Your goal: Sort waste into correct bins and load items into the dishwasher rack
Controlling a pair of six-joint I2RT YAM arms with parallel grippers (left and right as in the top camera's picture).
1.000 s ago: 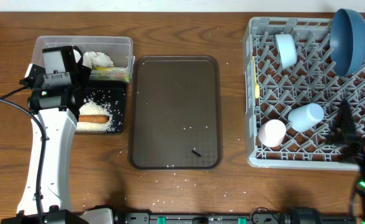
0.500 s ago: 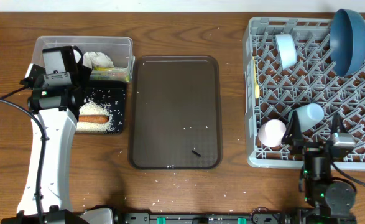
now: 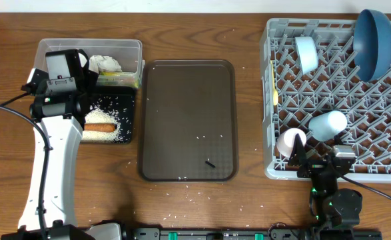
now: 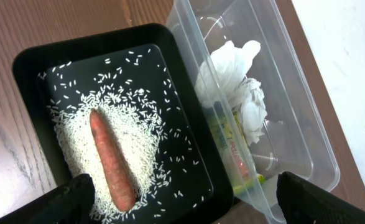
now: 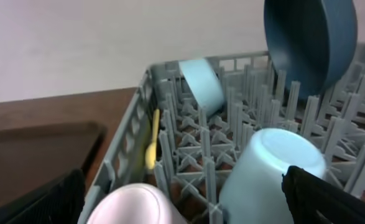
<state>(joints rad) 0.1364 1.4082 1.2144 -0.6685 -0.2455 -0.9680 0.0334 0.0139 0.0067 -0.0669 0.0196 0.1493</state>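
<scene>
The grey dishwasher rack holds the dark blue plate, small pale bowl, yellow spoon, light blue cup and pink cup. My right gripper hangs open at the rack's front edge, just short of both cups, holding nothing. The black tray carries a carrot on white rice. Behind it, the clear tub contains crumpled tissue and a yellow-green wrapper. My left gripper hovers open and empty above tray and tub.
A large brown serving tray lies between the bins and the rack, with a small dark speck and a few rice grains on it. Stray grains dot the wooden table near its front edge. The left arm runs along the left side.
The right arm has swung left along the rack's front edge and drawn back toward the table front. The left arm and all objects stay put.
</scene>
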